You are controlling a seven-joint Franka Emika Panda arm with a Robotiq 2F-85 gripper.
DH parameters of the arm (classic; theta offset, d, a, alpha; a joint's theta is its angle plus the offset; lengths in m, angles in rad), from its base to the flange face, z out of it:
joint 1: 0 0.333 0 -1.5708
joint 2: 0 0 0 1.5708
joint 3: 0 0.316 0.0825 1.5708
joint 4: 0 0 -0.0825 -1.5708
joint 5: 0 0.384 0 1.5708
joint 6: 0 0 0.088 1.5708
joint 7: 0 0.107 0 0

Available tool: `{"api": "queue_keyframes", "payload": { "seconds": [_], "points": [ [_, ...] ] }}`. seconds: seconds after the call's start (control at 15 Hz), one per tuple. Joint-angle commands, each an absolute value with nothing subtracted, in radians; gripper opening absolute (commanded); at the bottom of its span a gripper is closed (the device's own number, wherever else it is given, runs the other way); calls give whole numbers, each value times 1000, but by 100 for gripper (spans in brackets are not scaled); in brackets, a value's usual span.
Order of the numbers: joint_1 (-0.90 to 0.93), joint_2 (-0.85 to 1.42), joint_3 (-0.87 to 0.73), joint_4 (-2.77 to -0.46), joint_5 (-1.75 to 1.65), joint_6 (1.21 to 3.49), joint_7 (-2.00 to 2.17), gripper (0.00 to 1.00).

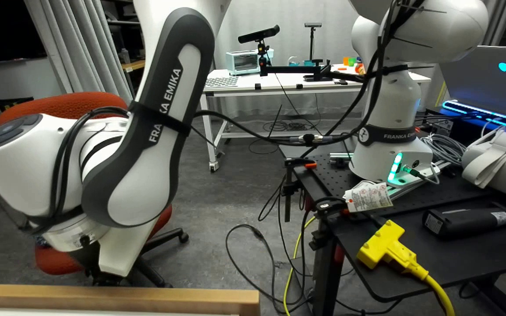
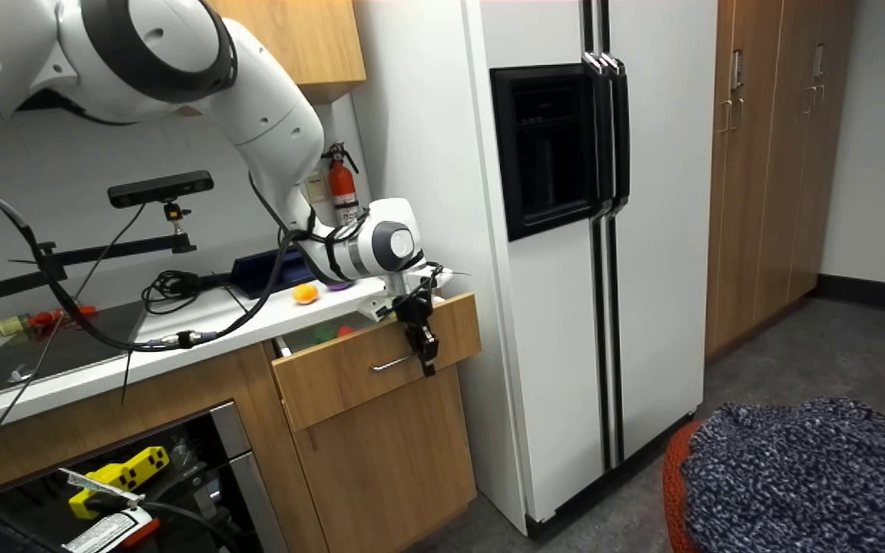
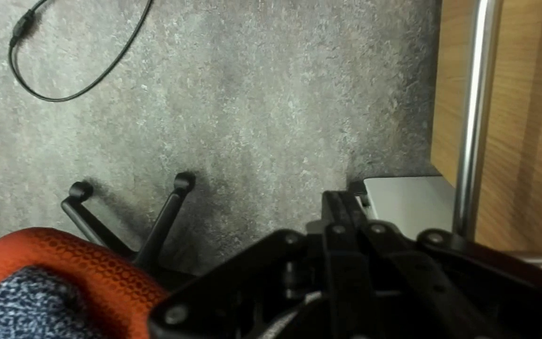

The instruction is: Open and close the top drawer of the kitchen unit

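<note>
A red fire extinguisher (image 2: pixel 342 183) is just beside the white refrigerator (image 2: pixel 661 269) (its handles (image 2: pixel 621 138) are black).

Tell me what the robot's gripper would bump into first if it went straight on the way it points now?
Most likely the floor: the gripper points down in front of the open drawer. The handle looks close alongside; depth is unclear, so a brush against it is possible.
</note>
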State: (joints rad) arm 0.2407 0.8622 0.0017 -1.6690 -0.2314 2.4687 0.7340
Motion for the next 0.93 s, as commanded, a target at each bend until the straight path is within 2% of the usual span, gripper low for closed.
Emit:
{"api": "queue_keyframes", "payload": {
  "seconds": [0.0,0.87],
  "points": [
    [283,943,22,-1523,-169,2407,626,0],
    [306,1035,81,-1305,-10,2388,433,0]
  ]
}}
